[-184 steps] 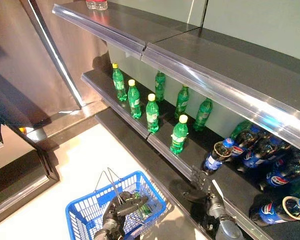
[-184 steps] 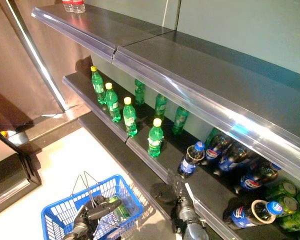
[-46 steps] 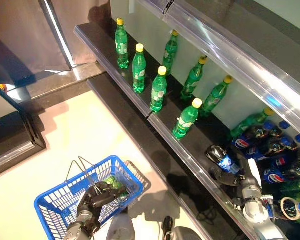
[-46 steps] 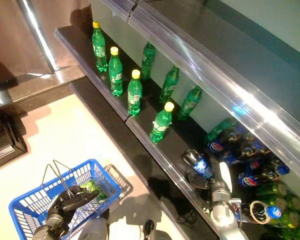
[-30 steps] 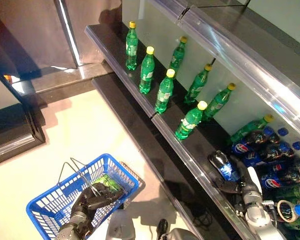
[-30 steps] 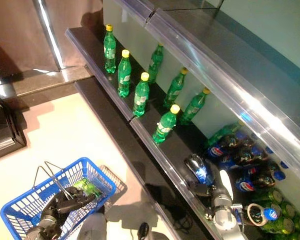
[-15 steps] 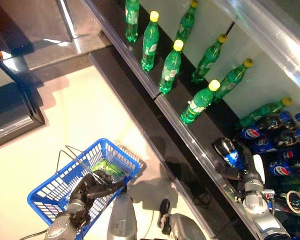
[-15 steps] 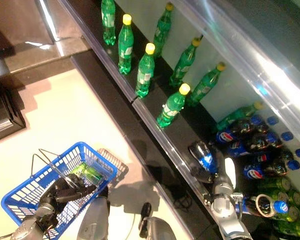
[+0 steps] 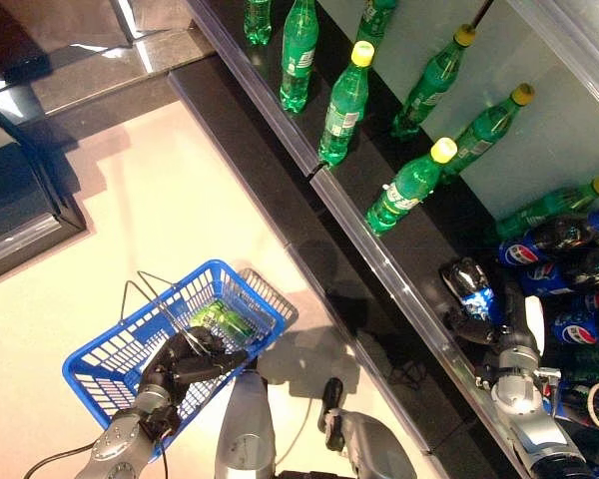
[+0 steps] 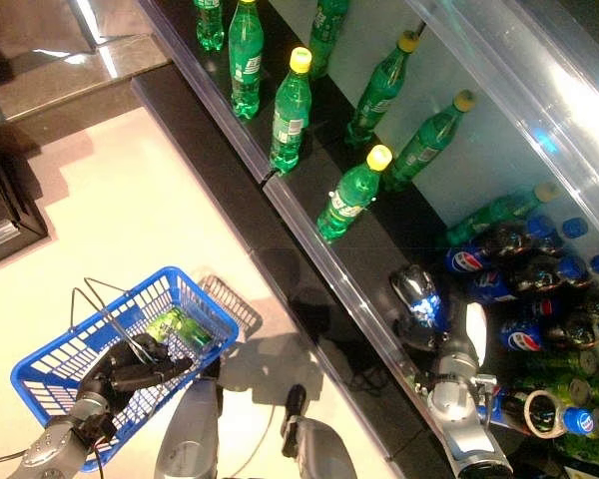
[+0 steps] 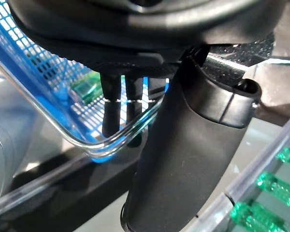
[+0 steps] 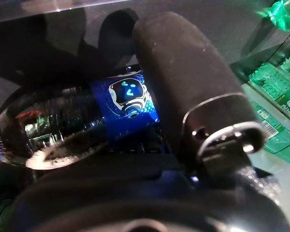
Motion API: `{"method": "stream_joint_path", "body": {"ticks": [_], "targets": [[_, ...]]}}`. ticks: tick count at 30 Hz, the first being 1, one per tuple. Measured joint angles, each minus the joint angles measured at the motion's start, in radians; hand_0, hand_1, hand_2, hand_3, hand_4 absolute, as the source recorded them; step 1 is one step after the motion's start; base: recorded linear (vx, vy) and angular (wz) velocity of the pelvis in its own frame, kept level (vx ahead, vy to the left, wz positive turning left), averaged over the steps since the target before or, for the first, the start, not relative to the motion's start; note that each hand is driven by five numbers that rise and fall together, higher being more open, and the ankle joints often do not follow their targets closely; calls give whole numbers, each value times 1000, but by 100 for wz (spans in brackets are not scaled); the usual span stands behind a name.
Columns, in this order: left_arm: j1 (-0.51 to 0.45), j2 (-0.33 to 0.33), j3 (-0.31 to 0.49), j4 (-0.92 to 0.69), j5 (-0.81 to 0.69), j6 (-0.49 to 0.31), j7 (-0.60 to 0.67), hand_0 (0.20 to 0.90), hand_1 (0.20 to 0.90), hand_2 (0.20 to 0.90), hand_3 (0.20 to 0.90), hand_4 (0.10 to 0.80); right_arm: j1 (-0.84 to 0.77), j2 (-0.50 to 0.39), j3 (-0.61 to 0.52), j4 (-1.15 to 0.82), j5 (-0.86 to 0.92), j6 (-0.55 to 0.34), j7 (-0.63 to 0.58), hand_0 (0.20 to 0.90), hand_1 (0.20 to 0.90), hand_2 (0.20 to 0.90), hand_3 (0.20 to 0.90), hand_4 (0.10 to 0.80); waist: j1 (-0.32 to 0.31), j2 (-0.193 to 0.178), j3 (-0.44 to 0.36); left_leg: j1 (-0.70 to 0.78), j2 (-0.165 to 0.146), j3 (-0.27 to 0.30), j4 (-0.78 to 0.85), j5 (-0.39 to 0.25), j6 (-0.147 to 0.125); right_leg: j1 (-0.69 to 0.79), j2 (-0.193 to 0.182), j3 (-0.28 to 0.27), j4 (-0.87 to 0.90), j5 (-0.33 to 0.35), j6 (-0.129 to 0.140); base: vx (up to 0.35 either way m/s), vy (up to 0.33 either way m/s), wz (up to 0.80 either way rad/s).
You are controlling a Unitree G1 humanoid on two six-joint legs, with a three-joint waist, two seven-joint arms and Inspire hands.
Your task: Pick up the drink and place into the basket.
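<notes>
My right hand (image 9: 491,329) is open around a dark cola bottle with a blue label (image 9: 469,295) at the front of the low shelf, beside the other cola bottles. The right wrist view shows an open finger beside the bottle (image 12: 125,99). My left hand (image 9: 185,364) is shut on the thin wire handles (image 11: 116,108) of the blue basket (image 9: 105,354), which hangs low at the left above the pale floor. A green drink (image 9: 220,321) lies inside the basket.
Green bottles with yellow caps (image 9: 344,105) stand in rows on the dark shelf (image 9: 379,269). Cola bottles (image 9: 559,239) lie stacked at the right end, with green cans (image 10: 569,439) below them. A dark lower ledge (image 9: 280,220) runs along the shelf's foot.
The whole picture has shifted as the camera tilted down. Six seconds ago my right hand was empty below the shelf; now it is open around the cola bottle. The basket hangs as before.
</notes>
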Motion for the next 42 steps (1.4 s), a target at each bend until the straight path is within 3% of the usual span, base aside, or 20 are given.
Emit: {"method": "stream_joint_path", "body": {"ticks": [20, 22, 23, 24, 25, 33, 42], "targets": [[27, 71, 7, -5, -4, 5, -59, 300, 300, 300, 200, 100, -45, -4, 1, 125, 61, 138, 71, 900, 900, 900, 900, 800, 28, 5, 8, 46, 5, -7, 17, -14, -6, 44, 1, -8, 22, -10, 9, 25, -40, 1], [28, 87, 6, -5, -4, 9, -59, 300, 300, 300, 200, 100, -61, -9, 2, 147, 81, 142, 81, 773, 773, 773, 752, 652, 30, 4, 8, 46, 5, -11, 19, -14, -7, 45, 1, -11, 27, -11, 9, 23, -34, 5], [28, 94, 6, -5, -4, 12, -59, 300, 300, 300, 200, 100, -68, -10, 2, 157, 86, 142, 83, 566, 566, 566, 510, 410, 31, 4, 8, 46, 5, -12, 20, -14, -7, 44, 1, -12, 29, -12, 9, 13, -23, 4], [28, 96, 6, -5, -4, 13, -59, 300, 300, 300, 200, 100, -70, -10, 2, 161, 86, 143, 84, 566, 566, 566, 510, 410, 32, 5, 8, 46, 5, -12, 20, -14, -7, 44, 1, -12, 31, -13, 10, 0, 0, 0], [27, 101, 6, -5, -4, 17, -59, 300, 300, 300, 200, 100, -79, -11, 2, 176, 86, 144, 87, 300, 300, 300, 200, 100, 33, 5, 8, 45, 4, -13, 22, -14, -7, 43, 1, -13, 33, -13, 9, 0, 0, 0], [26, 107, 2, -5, -19, 23, -59, 300, 300, 300, 200, 100, -142, -62, -2, 295, 90, 176, 82, 300, 300, 300, 200, 100, 55, 15, 14, 29, -2, -21, 21, -13, -7, 33, -4, -29, 36, -21, 8, 0, 10, 4], [14, 107, -5, -5, -19, 23, -60, 300, 300, 300, 200, 100, -141, -50, -12, 306, 93, 177, 79, 300, 300, 300, 200, 100, 53, 21, 17, 52, -2, -20, 17, -12, -4, 54, -5, -36, 43, -23, 1, 29, 12, -1]]}}
